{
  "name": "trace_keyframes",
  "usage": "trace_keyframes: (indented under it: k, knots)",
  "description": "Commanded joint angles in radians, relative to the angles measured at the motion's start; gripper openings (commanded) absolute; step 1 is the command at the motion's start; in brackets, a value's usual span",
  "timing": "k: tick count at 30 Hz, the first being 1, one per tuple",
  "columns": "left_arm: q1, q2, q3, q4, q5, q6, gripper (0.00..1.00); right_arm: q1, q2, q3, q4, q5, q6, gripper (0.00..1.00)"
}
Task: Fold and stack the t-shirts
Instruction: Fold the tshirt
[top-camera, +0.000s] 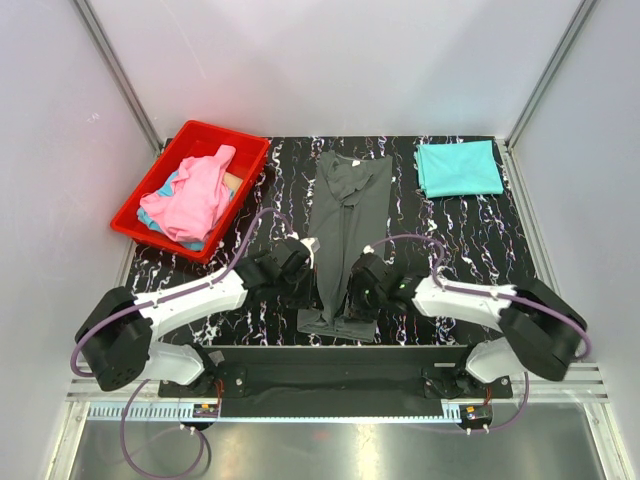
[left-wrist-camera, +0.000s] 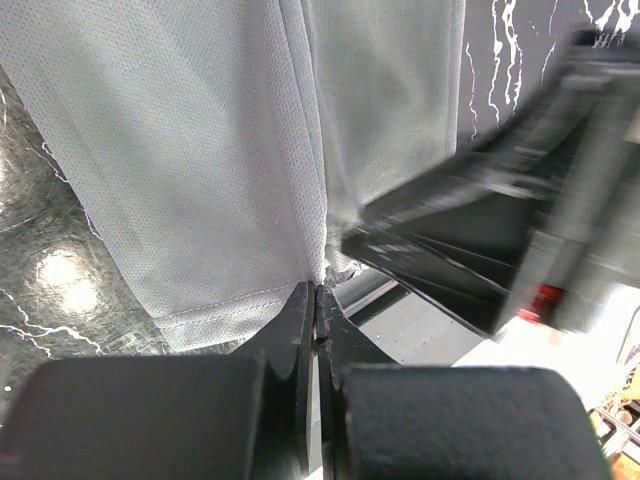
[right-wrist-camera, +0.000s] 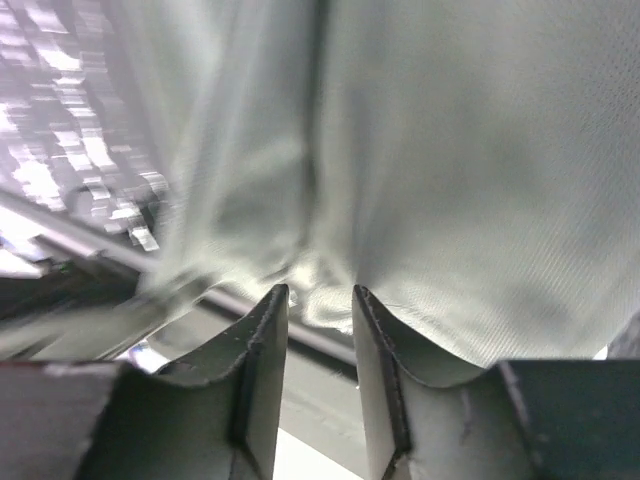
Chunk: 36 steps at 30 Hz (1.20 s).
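Left pincer clamps the hem of the charcoal t-shirt, right pincer parted beside it; both should lift level.

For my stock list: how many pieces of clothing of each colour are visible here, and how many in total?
Dark grey shirt: 1
Teal shirt: 1
Pink shirt: 1
Light blue cloth: 1, mostly hidden under the pink one
Total: 4
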Motion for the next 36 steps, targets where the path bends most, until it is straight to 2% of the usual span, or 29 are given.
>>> trace_keyframes:
  k: [1, 6, 8, 15, 18, 22, 26, 28, 32, 34, 36]
  knots:
    - [-0.004, -0.027, 0.028, 0.040, 0.028, -0.012, 0.00, 0.011, -0.114, 0.041, -0.028, 0.045, -0.007, 0.40]
    - [-0.004, -0.016, 0.033, 0.043, 0.033, -0.014, 0.00, 0.014, -0.095, 0.035, 0.037, 0.007, -0.044, 0.50]
    - [-0.004, -0.011, 0.032, 0.046, 0.037, -0.014, 0.00, 0.012, -0.085, 0.035, 0.058, -0.004, -0.033, 0.50]
    - [-0.004, -0.011, 0.028, 0.043, 0.037, -0.021, 0.00, 0.012, -0.033, 0.044, 0.123, -0.007, -0.039, 0.42]
    - [-0.004, -0.008, 0.032, 0.034, 0.033, -0.018, 0.00, 0.012, -0.003, 0.046, 0.149, -0.027, -0.041, 0.42]
    - [-0.004, -0.010, 0.028, 0.031, 0.028, -0.018, 0.00, 0.014, 0.018, 0.046, 0.170, -0.021, -0.033, 0.48]
    - [-0.004, -0.007, 0.025, 0.025, 0.022, -0.020, 0.00, 0.014, 0.041, 0.058, 0.181, -0.016, -0.035, 0.48]
    - [-0.004, -0.007, 0.024, 0.021, 0.019, -0.023, 0.00, 0.012, 0.053, 0.053, 0.193, -0.021, -0.032, 0.45]
    - [-0.005, -0.007, 0.021, 0.014, 0.007, -0.025, 0.00, 0.014, 0.069, 0.041, 0.227, -0.019, -0.025, 0.30]
    - [-0.005, -0.007, 0.021, 0.012, 0.005, -0.025, 0.00, 0.012, 0.070, 0.039, 0.228, -0.013, -0.024, 0.12]
    - [-0.004, -0.007, 0.022, 0.011, 0.001, -0.028, 0.00, 0.012, 0.066, 0.039, 0.216, -0.002, -0.025, 0.00]
